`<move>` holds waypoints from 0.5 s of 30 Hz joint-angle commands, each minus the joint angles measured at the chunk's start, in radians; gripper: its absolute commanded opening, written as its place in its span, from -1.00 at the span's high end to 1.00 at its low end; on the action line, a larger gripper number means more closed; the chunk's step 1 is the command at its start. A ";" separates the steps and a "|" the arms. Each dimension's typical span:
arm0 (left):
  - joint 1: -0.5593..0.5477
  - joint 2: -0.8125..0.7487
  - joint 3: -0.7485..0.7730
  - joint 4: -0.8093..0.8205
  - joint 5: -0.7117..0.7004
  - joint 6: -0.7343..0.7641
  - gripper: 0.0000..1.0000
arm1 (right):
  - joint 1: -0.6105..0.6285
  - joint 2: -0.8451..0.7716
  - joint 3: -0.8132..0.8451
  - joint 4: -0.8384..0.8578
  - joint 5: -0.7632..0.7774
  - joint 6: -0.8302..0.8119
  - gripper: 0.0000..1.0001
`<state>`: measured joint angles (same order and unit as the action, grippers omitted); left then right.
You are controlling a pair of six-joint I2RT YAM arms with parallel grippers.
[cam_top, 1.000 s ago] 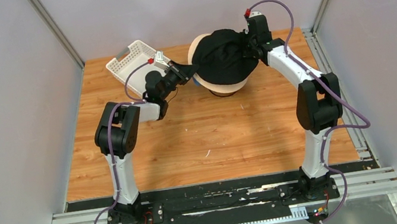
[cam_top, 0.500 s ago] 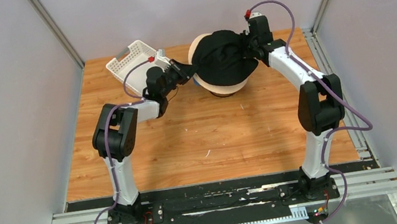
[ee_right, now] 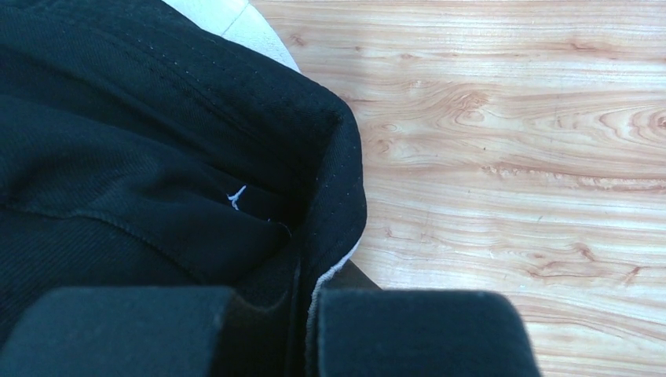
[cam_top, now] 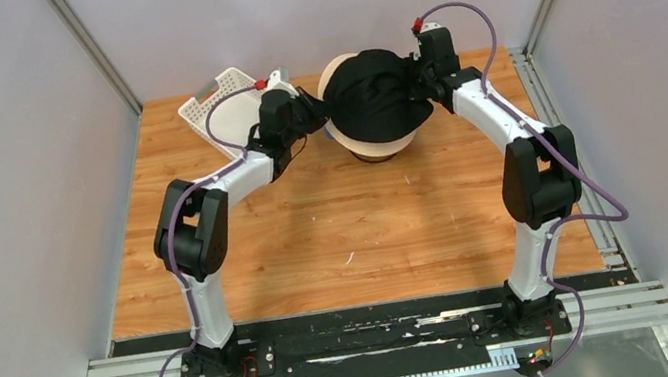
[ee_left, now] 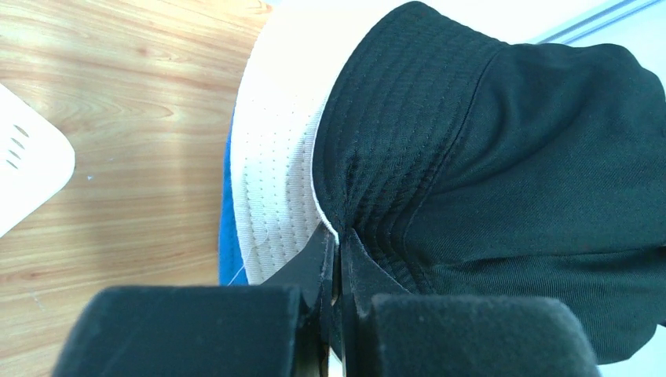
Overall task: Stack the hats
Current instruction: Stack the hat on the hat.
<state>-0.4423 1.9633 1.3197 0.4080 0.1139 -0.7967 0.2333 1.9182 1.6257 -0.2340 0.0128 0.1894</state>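
Observation:
A black hat [cam_top: 376, 96] sits on top of a stack at the back middle of the table. The beige hat [cam_top: 374, 150] shows below it, and a blue hat [ee_left: 228, 228] peeks out under the beige one in the left wrist view. My left gripper [cam_top: 316, 110] is shut on the black hat's left brim [ee_left: 357, 196]. My right gripper [cam_top: 415, 74] is shut on the black hat's right brim [ee_right: 338, 196]. The beige hat [ee_left: 275, 173] also shows in the left wrist view. The other hats are hidden.
A white lattice basket [cam_top: 221, 110] lies at the back left, just behind my left arm, and its corner [ee_left: 27, 177] shows in the left wrist view. Bare wooden table [cam_top: 348, 237] stretches in front of the stack. Grey walls close both sides.
My left arm has turned its wrist, keeping its gripper shut on the black hat's left brim. The right arm and the hat have barely moved.

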 commanded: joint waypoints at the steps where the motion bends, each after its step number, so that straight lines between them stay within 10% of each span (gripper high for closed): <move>1: -0.012 0.138 -0.054 -0.441 -0.121 0.105 1.00 | 0.027 0.070 -0.077 -0.265 -0.053 0.003 0.99; 15: -0.013 0.002 -0.106 -0.257 0.066 0.130 0.95 | 0.026 -0.119 -0.148 -0.170 -0.097 -0.020 0.99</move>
<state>-0.4473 1.9297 1.2816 0.4194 0.1204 -0.7486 0.2337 1.8217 1.5352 -0.2379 -0.0124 0.1879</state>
